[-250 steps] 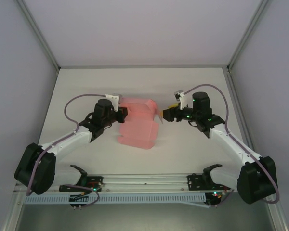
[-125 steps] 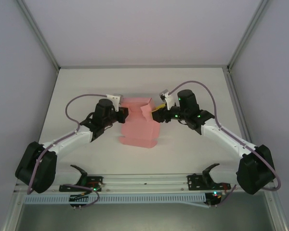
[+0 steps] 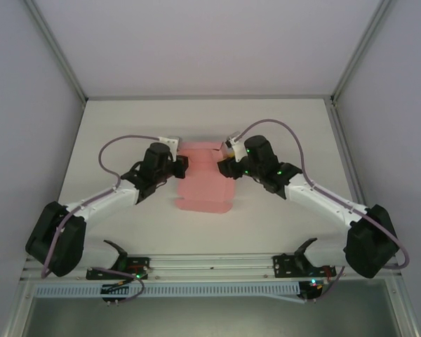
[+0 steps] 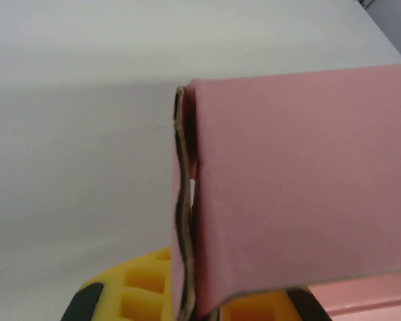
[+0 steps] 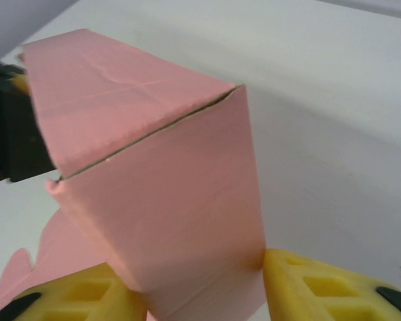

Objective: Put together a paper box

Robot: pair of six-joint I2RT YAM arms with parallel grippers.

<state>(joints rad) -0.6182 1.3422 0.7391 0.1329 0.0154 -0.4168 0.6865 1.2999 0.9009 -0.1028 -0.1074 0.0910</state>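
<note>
- Folding the far end of the box looks like the step in hand. The box lies mid-table, partly formed, with its near end flat on the surface.
- Left gripper is at the box's far-left edge. In the left wrist view its yellow pads sit either side of a doubled, upright card edge, so it is closed on the box.
- Right gripper is at the far-right edge. In the right wrist view its pads are closing on both sides of a raised folded panel, so it is not gripping the box yet.
- The right wrist view shows a dark seam open between the top face and the side face, so the corner is not closed yet.
- To do it well:
  - Use the left gripper as the anchor and move only the right.
  - Push along the crease, not across it, since thin card buckles easily.
  - Squeeze lightly. The doubled edge in the left wrist view is already wavy.
  - Bring the panel square before letting go, or it will likely spring back.
  - Don't lift, so the near end stays flat on the table.
</note>
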